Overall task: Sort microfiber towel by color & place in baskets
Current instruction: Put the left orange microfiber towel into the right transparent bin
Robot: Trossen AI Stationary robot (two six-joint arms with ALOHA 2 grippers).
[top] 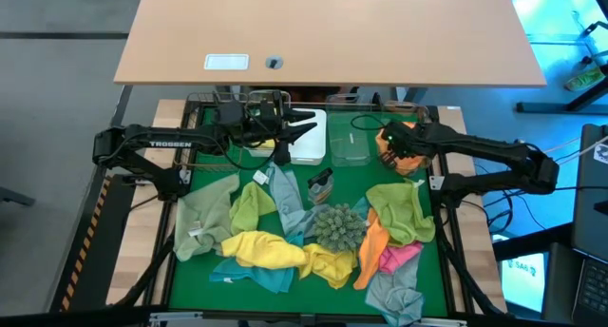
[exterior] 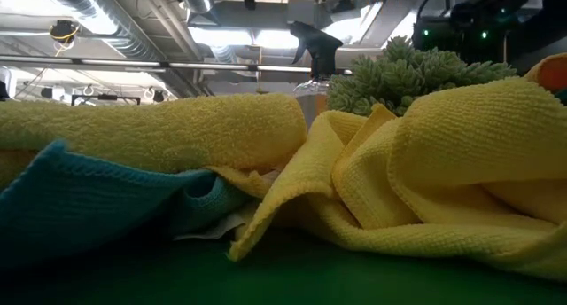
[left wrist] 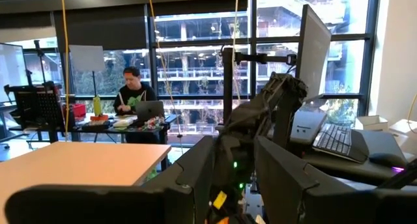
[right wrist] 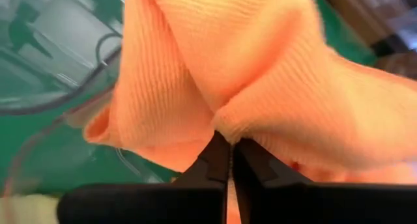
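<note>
Orange towel (right wrist: 260,74) pinched in my right hand (right wrist: 229,142), fingers closed tight, upper right of centre beside clear basket (top: 351,146). Next, I judge: release beside basket. Left hand (top: 299,127) waits part-open, empty.

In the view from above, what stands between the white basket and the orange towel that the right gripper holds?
A clear basket stands there, between the white basket and the orange towel in the right gripper, seen in the high view.
</note>
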